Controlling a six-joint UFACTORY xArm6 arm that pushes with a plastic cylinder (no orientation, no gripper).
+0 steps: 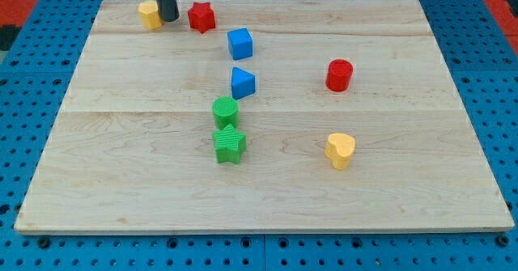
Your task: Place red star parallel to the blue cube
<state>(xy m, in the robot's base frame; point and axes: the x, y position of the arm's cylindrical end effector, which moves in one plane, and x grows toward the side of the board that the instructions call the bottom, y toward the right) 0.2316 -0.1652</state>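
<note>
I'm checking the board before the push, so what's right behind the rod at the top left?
Behind my tip, toward the view's left, a yellow block shows, partly covered by the rod, so its shape is unclear. The red star sits at the tip's right, fully visible on the wooden board.

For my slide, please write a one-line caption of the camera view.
My tip sits between the yellow block and the red star, up-left of the blue cube.
</note>
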